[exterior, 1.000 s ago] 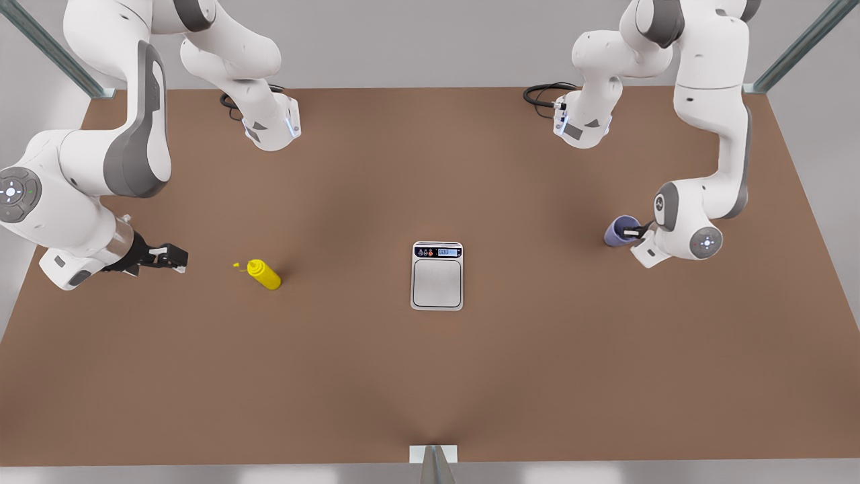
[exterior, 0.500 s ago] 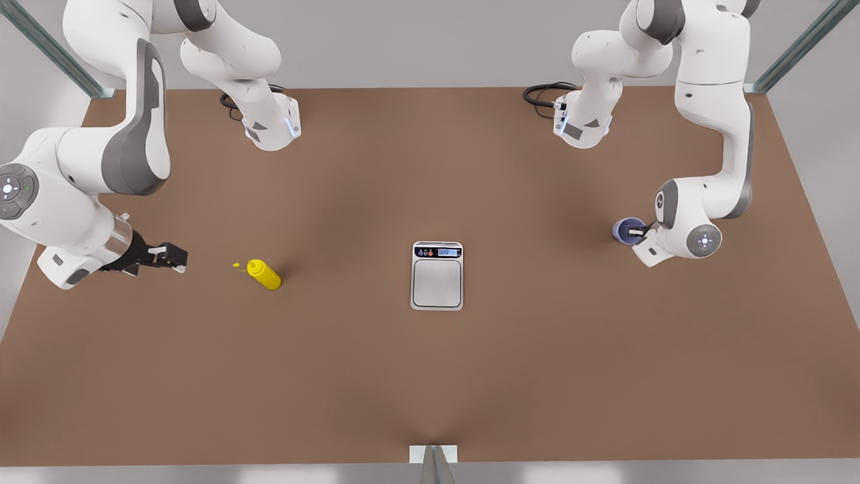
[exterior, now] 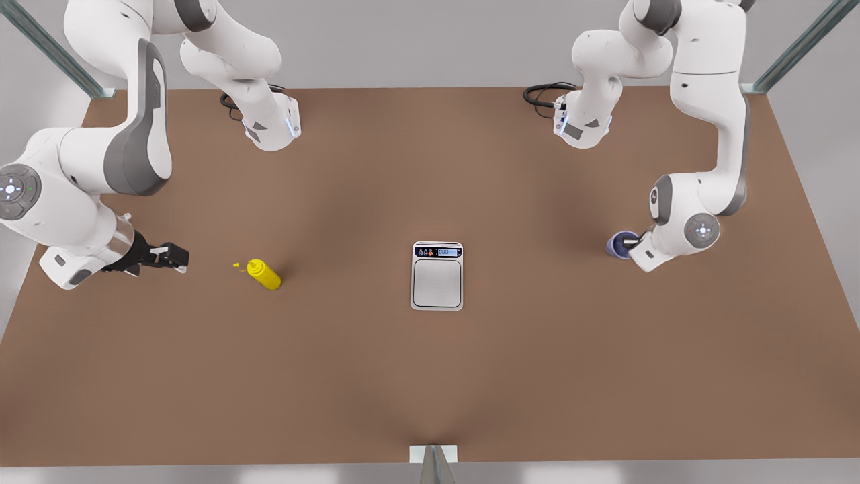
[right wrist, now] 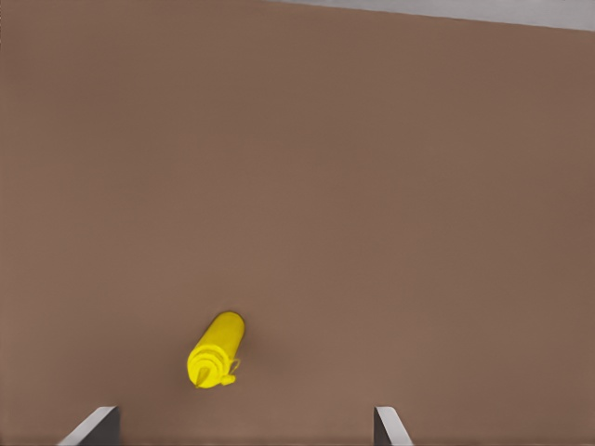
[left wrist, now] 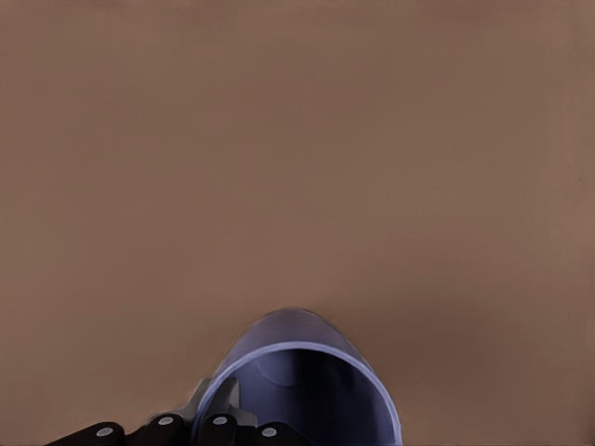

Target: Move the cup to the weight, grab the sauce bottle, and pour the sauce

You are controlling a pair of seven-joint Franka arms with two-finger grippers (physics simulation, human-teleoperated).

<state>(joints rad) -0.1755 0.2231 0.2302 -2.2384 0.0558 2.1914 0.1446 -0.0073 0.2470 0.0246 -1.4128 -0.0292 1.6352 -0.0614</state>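
Front view: the left pincer point(exterior: 631, 238) has come lower since a second ago, clamped on the cup's point(exterior: 618, 245) rim, well apart from the weight point(exterior: 437, 276).

Right wrist view: the right pincer's fingers point(right wrist: 93, 426) stand apart, near the lying sauce bottle point(right wrist: 217, 349), waiting.

- A brown table point(exterior: 430, 376) seen from above, with a white robot arm at each side.
- A silver-grey weight point(exterior: 437, 275) lies flat near the table's middle, its display strip at the far end.
- A yellow sauce bottle point(exterior: 263, 274) lies on its side toward the front view's left, nozzle pointing left.
- The right gripper point(exterior: 176, 258) hovers left of the bottle, apart from it.
- At the front view's right, the left gripper point(exterior: 631, 239) is at the rim of a lavender cup point(exterior: 618, 245), which is well apart from the weight.
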